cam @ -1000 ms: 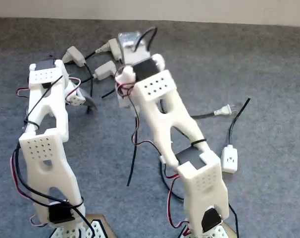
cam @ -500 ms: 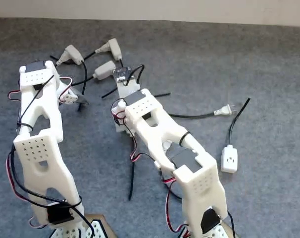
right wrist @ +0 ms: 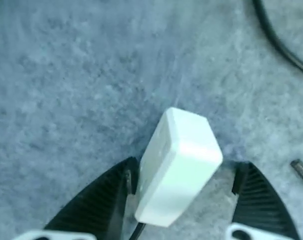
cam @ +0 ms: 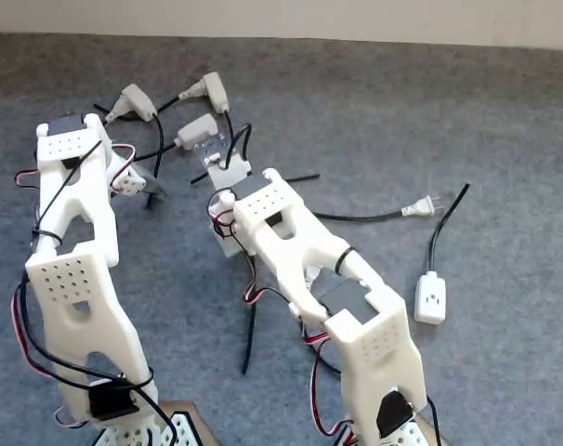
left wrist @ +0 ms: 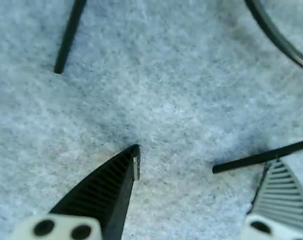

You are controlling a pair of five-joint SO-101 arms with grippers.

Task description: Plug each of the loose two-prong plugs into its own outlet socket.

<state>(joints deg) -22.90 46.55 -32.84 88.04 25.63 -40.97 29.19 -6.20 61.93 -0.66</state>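
Straddling one white socket (right wrist: 177, 162), the right jaws gape (left jaws even wider, over grey carpet (left wrist: 166, 100)).

We see a grey, short-napped carpet (cam: 504, 121) spread over the whole working surface. Up close in the wrist views its pile is mottled with lighter and darker flecks. Along the 12 o'clock edge of the high view runs a plain pale band (cam: 374, 17), which meets the carpet in a straight line. On the carpet's near edge lie a brown board (cam: 184, 420) toward 7 o'clock and a second brown board (cam: 432, 433) toward 5 o'clock, well apart.
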